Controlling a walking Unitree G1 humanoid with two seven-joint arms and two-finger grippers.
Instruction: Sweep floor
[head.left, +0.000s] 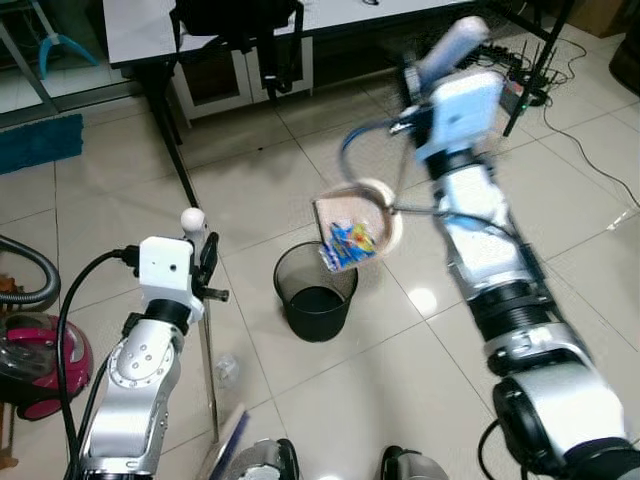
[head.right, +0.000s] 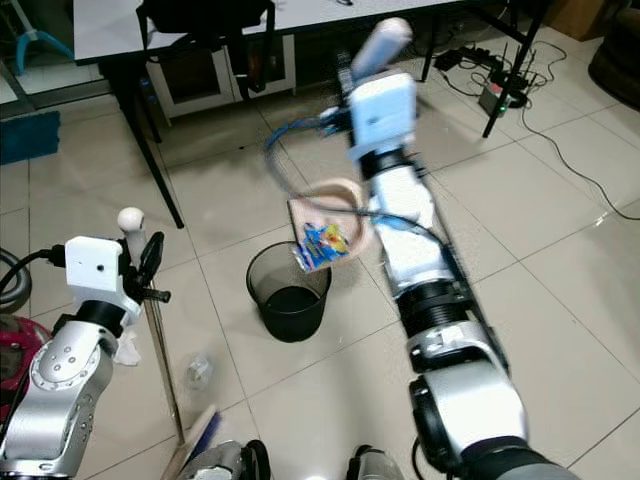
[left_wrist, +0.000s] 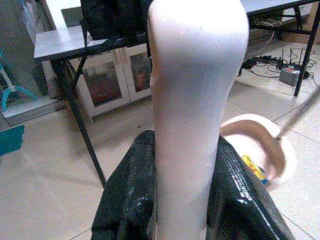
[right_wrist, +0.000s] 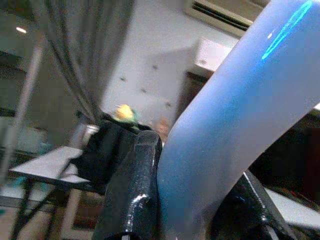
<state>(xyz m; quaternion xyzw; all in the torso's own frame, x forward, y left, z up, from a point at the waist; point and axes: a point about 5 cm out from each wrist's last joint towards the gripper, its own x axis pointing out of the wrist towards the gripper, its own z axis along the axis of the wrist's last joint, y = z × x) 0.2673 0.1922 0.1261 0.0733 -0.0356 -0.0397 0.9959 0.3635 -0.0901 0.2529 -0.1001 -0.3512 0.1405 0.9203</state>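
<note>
my feet show at the bottom edge of the head views, on the pale tiled floor (head.left: 300, 180), and just ahead of them stands the black mesh bin (head.left: 316, 292), which i'll use as the landmark.

left of the bin, my left tool (head.left: 207, 262) is clenched on the broom handle (left_wrist: 192, 125); in the left wrist view the pale shaft runs straight up between the two black fingers (left_wrist: 127, 200), which press against it on both sides. the handle stands nearly upright, its round white end (head.left: 192, 217) above the tool and its thin metal rod reaching down to the floor beside a crumpled clear scrap (head.left: 226, 370).

above and beyond the bin, my right tool (head.left: 415, 80) is clenched on the dustpan handle (right_wrist: 225, 130), a pale bluish shaft seen held between the black fingers (right_wrist: 135, 190) in the right wrist view. the dustpan (head.left: 360, 225) hangs directly over the bin's far rim, tilted, with a blue and yellow wrapper (head.left: 350, 243) lying at its lower edge, right above the bin's opening.

far left of the bin sits a magenta vacuum cleaner (head.left: 35, 365) with a grey hose. beyond the bin is a white-topped counter (head.left: 140, 30) on black legs, with a dark bag (head.left: 235, 20) resting on it. beyond and right of the bin, cables and a power strip (head.left: 525, 90) lie on the floor.
</note>
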